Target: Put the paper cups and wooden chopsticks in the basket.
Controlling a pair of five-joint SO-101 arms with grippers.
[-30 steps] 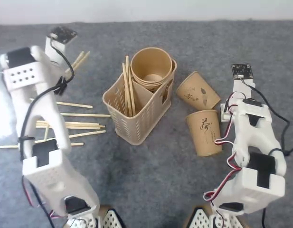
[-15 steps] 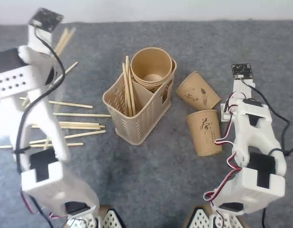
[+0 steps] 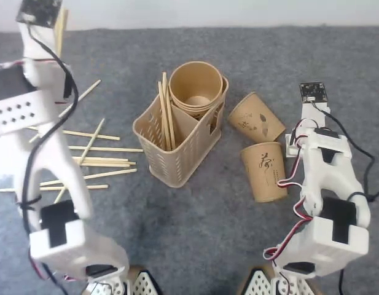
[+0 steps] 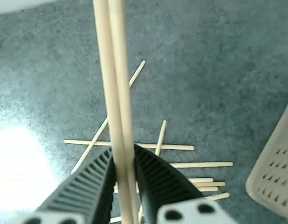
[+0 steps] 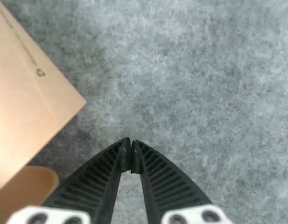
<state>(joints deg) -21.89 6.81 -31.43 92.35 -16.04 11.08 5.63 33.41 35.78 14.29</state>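
1. The left gripper (image 4: 123, 153), clamped on a pair of pale wooden chopsticks (image 4: 113, 70), had lifted them off the grey carpet (image 3: 177, 233) toward the far left corner.
2. One extra slanted stick had landed among the loose chopsticks (image 3: 97, 149) left of the basket, probably slipped from the grab.
3. The beige perforated plastic basket (image 3: 158, 161) hadn't moved. It held sticks in one compartment and stacked brown paper cups (image 3: 196, 86) in the other.
4. Two printed paper cups (image 3: 264, 171) lay on their sides just right of it, untouched.
5. The right gripper (image 5: 130, 144) stayed beside them, fingers together and empty. The carry to the basket likely came next, with plenty left to collect.

Grey carpet (image 3: 195, 246), pale band (image 3: 207, 12) beyond
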